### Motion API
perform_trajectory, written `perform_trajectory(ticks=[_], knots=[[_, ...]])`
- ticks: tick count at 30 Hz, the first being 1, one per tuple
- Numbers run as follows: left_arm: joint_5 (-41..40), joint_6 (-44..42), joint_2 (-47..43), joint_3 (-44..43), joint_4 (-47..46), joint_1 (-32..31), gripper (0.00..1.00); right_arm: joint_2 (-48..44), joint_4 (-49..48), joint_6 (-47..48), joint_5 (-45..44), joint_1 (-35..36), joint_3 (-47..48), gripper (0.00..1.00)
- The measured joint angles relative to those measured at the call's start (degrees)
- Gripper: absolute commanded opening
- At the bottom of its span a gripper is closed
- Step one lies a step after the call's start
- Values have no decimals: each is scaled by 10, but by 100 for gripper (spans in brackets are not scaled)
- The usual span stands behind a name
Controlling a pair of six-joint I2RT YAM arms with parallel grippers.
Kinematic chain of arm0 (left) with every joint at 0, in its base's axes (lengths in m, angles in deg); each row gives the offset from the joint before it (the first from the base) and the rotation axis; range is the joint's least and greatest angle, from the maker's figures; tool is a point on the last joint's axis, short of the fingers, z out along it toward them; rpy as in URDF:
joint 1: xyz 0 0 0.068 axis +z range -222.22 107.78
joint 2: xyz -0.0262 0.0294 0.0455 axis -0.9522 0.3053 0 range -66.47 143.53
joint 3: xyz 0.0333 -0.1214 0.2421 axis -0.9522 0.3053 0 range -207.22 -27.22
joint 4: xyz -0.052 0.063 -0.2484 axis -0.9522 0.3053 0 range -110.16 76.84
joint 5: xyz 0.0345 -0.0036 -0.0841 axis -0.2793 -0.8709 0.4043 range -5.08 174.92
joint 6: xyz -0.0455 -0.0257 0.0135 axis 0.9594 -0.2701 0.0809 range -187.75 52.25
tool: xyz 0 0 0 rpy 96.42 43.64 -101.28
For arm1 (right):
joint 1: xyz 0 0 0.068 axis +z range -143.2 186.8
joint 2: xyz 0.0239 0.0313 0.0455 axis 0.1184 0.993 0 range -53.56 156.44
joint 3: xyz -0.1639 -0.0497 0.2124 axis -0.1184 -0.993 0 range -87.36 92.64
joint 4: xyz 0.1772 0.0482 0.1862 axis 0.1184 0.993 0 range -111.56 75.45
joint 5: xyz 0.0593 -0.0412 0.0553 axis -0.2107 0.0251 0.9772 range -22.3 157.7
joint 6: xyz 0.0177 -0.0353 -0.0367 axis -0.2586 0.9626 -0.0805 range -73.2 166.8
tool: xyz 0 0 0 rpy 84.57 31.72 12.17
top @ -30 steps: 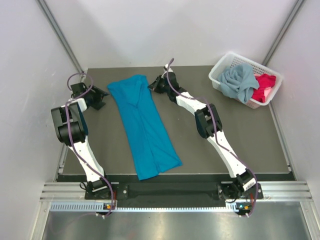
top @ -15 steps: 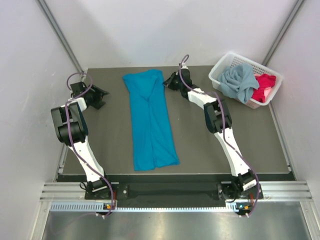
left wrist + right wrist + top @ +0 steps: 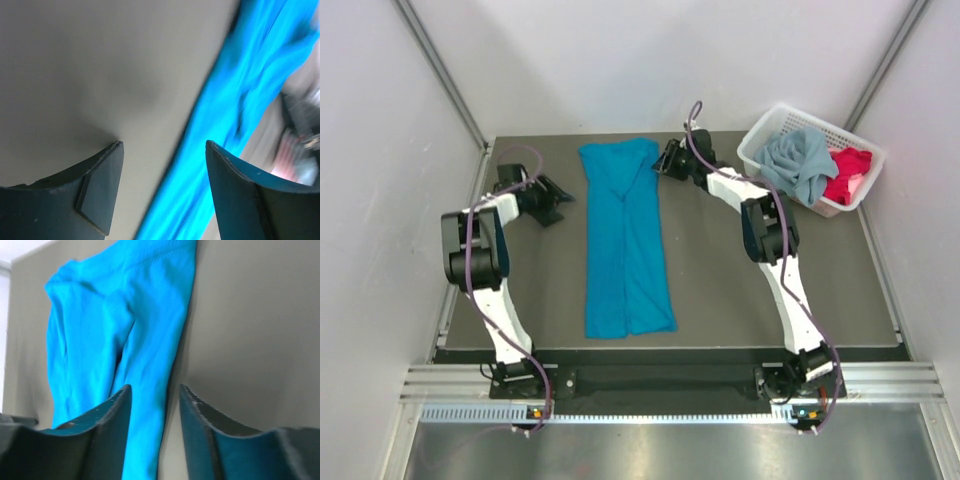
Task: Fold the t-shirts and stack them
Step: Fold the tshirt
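Observation:
The bright teal-blue t-shirt [image 3: 623, 240] lies as a long narrow strip on the dark table [image 3: 740, 290], running from the far edge toward the near edge. My left gripper [image 3: 558, 194] is open and empty, low over the table just left of the shirt's far part; the shirt [image 3: 235, 115] runs past its fingertips in the left wrist view. My right gripper [image 3: 665, 162] is open at the shirt's far right corner, with the shirt's edge [image 3: 100, 330] lying between and beyond its jaws. The grey-blue t-shirt [image 3: 798, 165] and red-pink t-shirt [image 3: 848, 175] are bunched in the basket.
The white lattice basket [image 3: 750, 152] stands at the table's back right corner. White walls with metal rails close in the left, back and right sides. Both arm bases sit at the near edge.
The teal-blue shirt's far end has swung to the right, so the strip now lies straight. My right gripper moved right with it. My left gripper moved right, toward the shirt.

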Motion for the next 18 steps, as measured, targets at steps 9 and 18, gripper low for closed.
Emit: perform_trajectory(ticks=[9, 18], knots=[[-10, -62, -242, 213, 127, -41, 69, -264, 128, 66, 9, 1, -254, 53], [-16, -50, -412, 391, 174, -102, 70, -499, 123, 76, 61, 57, -616, 52]])
